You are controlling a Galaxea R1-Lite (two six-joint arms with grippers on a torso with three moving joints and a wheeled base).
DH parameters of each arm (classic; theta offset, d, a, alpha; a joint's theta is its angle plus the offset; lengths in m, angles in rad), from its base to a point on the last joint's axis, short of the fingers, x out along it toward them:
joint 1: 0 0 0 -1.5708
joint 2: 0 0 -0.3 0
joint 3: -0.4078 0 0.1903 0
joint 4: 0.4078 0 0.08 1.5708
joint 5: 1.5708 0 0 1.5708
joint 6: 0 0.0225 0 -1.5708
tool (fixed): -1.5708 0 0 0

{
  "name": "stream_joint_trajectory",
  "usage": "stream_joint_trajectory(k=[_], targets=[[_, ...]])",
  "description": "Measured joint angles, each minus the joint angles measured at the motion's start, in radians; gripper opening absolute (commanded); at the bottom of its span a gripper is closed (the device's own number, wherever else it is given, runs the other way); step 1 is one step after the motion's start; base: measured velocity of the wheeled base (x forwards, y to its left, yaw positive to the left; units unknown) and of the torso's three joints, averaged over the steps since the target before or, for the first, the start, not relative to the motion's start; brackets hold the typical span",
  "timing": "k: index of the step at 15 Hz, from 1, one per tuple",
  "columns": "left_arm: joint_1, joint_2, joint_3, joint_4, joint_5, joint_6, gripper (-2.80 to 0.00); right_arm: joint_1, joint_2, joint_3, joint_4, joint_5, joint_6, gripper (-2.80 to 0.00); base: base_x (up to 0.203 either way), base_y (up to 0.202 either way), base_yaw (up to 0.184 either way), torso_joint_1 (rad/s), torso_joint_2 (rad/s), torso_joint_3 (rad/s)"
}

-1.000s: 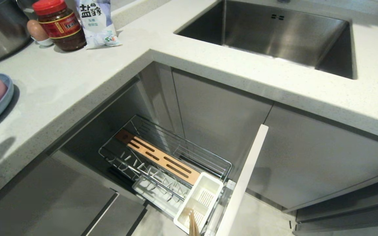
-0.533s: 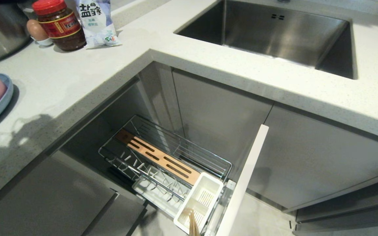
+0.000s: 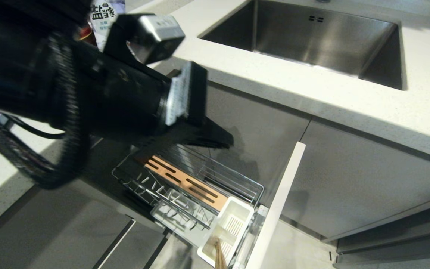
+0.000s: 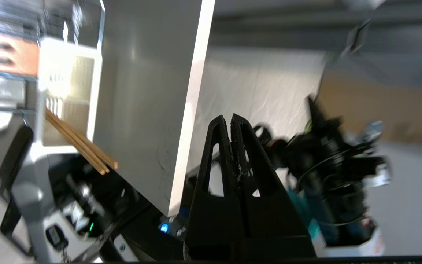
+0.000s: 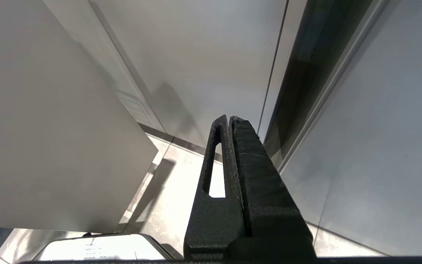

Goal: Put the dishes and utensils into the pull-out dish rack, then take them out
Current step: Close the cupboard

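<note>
The pull-out dish rack [image 3: 200,175] stands drawn out below the counter, a chrome wire basket with a slotted wooden strip [image 3: 185,183] and a white caddy [image 3: 230,224]. Wooden chopsticks [image 3: 219,256] lean in the caddy [image 4: 68,84], and the left wrist view shows the chopsticks [image 4: 82,143] too. My left gripper [image 3: 226,140] hangs above the rack's far end, shut and holding nothing [image 4: 230,117]. The dishes are hidden behind my left arm. Down by the cabinet fronts my right gripper [image 5: 229,118] is shut and empty.
The rack's pale cabinet front [image 3: 278,201] juts out beside the caddy. A steel sink [image 3: 312,33] is set in the white counter [image 3: 312,97] at the back right. A salt bag [image 3: 101,11] peeks out behind my arm.
My left arm has swung in from the left, now filling the upper left of the head view and covering the plate, bowl, jar and pot. The rack and chopsticks have not moved.
</note>
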Motion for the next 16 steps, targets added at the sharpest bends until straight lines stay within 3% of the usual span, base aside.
stream_joint_trajectory(k=[7, 16], targets=[[-0.106, 0.231, -0.028, 0.041, -0.011, -0.017, -2.80, -0.001, 0.000, 0.000, 0.000, 0.000, 0.000, -2.80, 0.000, 0.000, 0.000, 0.000, 0.00, 0.000], [-0.144, 0.326, -0.027, 0.056, -0.020, -0.020, -2.80, -0.001, 0.000, 0.000, 0.000, 0.000, 0.000, -2.80, 0.000, 0.000, 0.000, 0.000, 0.00, 0.000]])
